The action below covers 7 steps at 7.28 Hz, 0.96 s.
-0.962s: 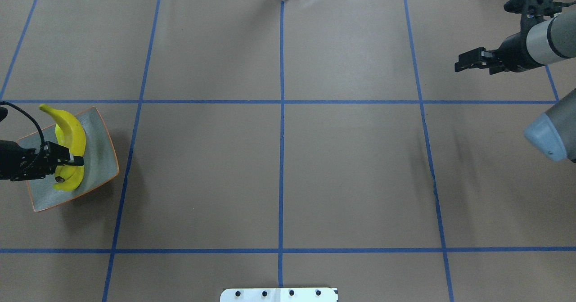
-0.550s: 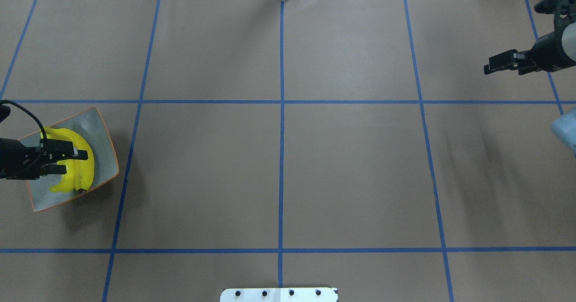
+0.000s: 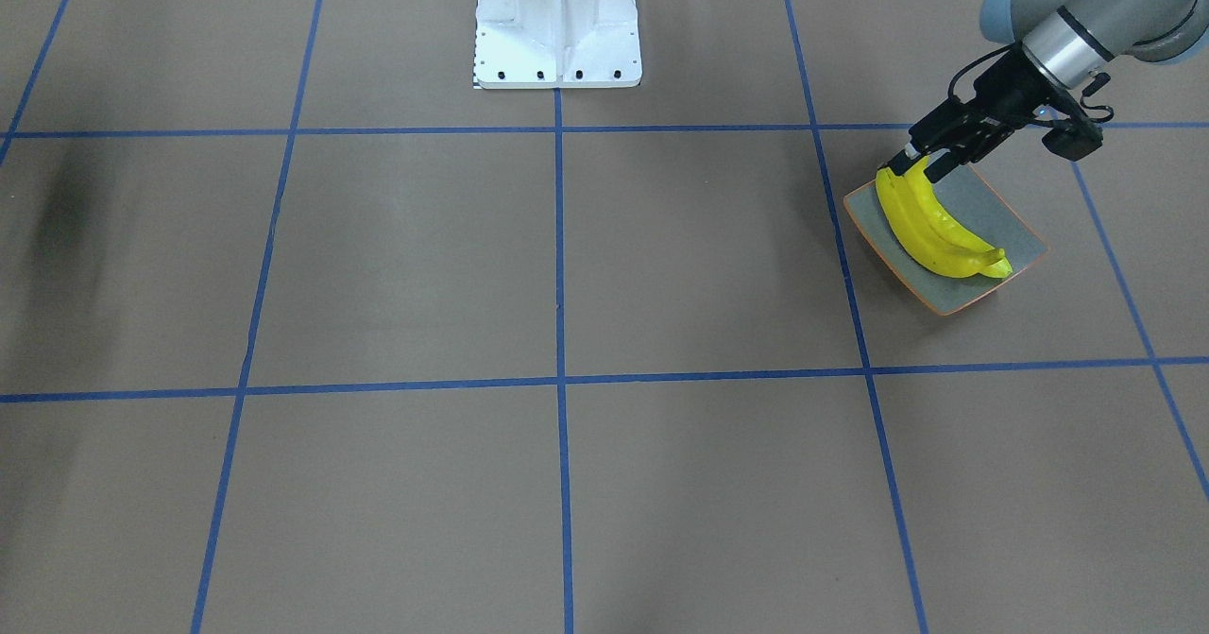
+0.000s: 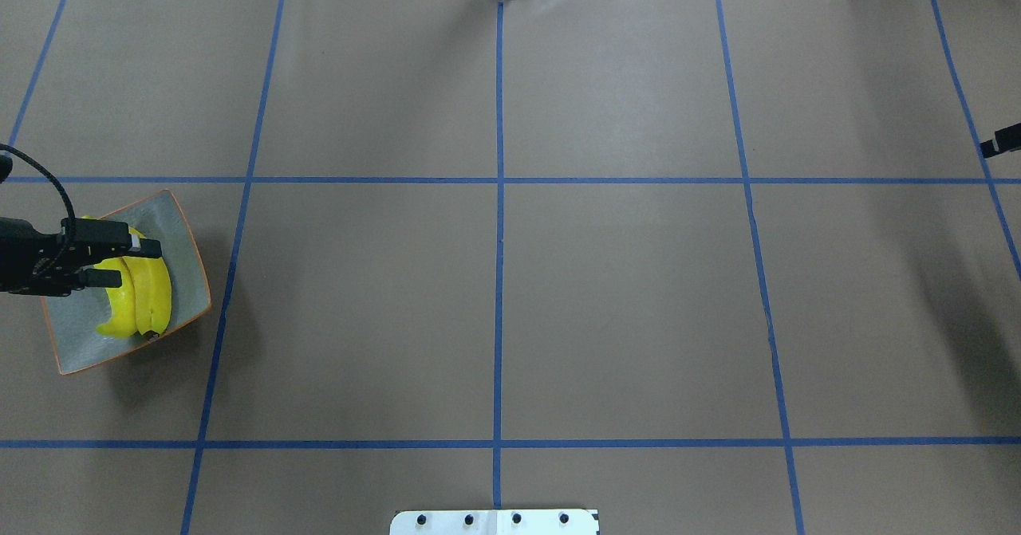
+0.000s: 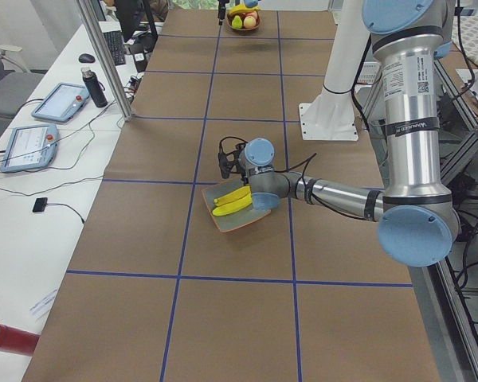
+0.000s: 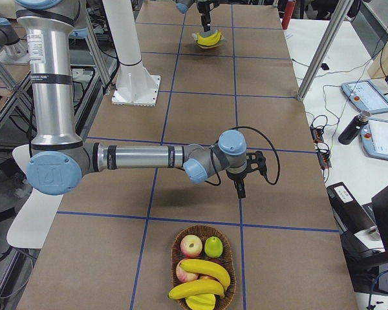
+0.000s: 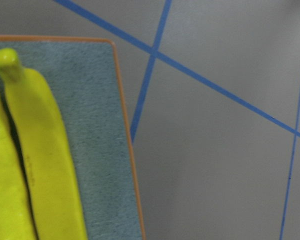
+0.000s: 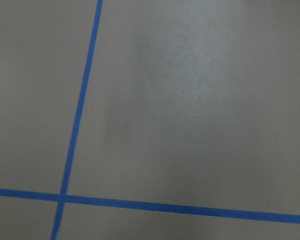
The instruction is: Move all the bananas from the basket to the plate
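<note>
Bright yellow curved bananas (image 3: 930,230): 2 lying side by side on the plate. 3 more in the basket (image 6: 205,271), the lowest cut by the frame edge.
Squarish glossy blue-grey plate with orange rim (image 3: 994,218): 1, at 9 o'clock in the overhead view.
Round brown woven basket (image 6: 204,227): 1, at 6 o'clock in the exterior right view.
In it too: 1 red-and-yellow apple (image 6: 191,245), 1 green round fruit (image 6: 213,246), 1 reddish fruit (image 6: 182,274), half hidden.
Grey-and-blue robot arms (image 5: 406,119): 2.
White metal base mount (image 3: 557,25): 1.
Grey tablets (image 5: 60,102) on the side desk: 2.
Dark bottle (image 5: 92,86): 1.

2 yellow bananas (image 4: 143,296), lying on plate (image 4: 80,344)
</note>
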{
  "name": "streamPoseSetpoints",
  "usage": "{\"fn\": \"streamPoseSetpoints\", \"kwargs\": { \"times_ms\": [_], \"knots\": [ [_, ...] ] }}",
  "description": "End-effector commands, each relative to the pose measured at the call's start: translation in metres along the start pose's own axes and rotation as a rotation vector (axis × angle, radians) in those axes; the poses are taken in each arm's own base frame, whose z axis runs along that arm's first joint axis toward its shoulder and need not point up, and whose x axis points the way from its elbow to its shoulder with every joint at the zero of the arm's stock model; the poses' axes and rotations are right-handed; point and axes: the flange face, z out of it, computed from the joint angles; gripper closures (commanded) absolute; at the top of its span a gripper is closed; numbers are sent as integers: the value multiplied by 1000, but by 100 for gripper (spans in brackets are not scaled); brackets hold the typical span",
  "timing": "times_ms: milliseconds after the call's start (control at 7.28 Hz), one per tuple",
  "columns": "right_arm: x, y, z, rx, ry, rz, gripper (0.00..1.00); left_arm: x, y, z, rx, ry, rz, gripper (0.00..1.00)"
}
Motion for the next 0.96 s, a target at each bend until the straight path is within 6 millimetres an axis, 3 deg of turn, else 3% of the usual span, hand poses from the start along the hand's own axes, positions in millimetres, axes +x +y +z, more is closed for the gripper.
{"fn": "streamPoseSetpoints", "kwargs": {
  "times_ms": [0, 412, 687, 824],
  "knots": [
    [115, 44, -2, -35, 44, -78, 0, 10, -3, 1, 8, 18, 11, 0],
    [165, 86, 7, -98, 281, -96, 0, 21, -5, 3, 14, 35, 24, 0],
    [187, 122, 19, -156, 349, -81, 0, 26, -6, 5, 13, 43, 29, 0],
    [196, 129, 25, -175, 381, -60, 1, 29, -7, 5, 14, 48, 33, 0]
  ]
}}
